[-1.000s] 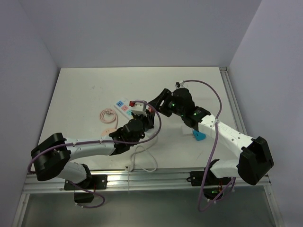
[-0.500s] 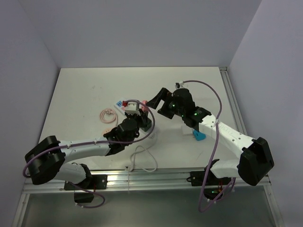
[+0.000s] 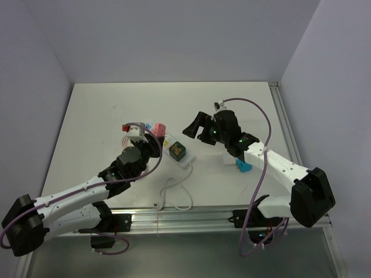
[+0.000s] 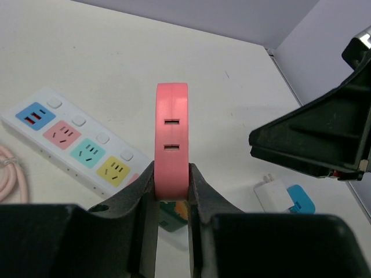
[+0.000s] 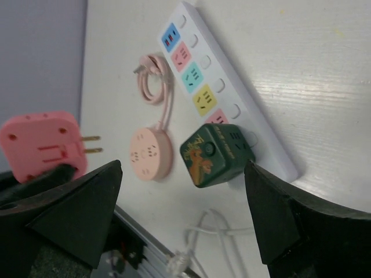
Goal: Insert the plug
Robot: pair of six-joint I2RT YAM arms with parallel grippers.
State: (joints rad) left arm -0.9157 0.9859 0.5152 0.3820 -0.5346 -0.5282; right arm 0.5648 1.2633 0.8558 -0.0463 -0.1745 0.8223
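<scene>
A matt white table (image 3: pixel 232 98) fills the cell. Plain pale lavender walls (image 3: pixel 174 35) close it in at the back and both sides, and an aluminium rail (image 3: pixel 197 219) runs along its near edge. The left gripper (image 4: pixel 172 176) pinches a pink plug adapter (image 4: pixel 172 139) edge-on between its fingers, held clear of the surface over the left-centre of the table. The adapter's two brass prongs (image 5: pixel 88 145) show in the right wrist view.

A white power strip (image 4: pixel 69 139) lies diagonally on the table (sockets blue, pink, teal, yellow). A green cube adapter (image 5: pixel 217 153) is plugged in toward its cord end. It is hard to judge whether the pink adapter hangs directly over the strip or just beside it.

The right gripper (image 3: pixel 193 124) hovers near the strip, fingers spread wide and holding nothing. A pink round socket (image 5: pixel 151 153) with a coiled cable lies left of the strip. To the right lie a white charger (image 3: pixel 229 160) and a blue piece (image 3: pixel 242 167) touching it.
</scene>
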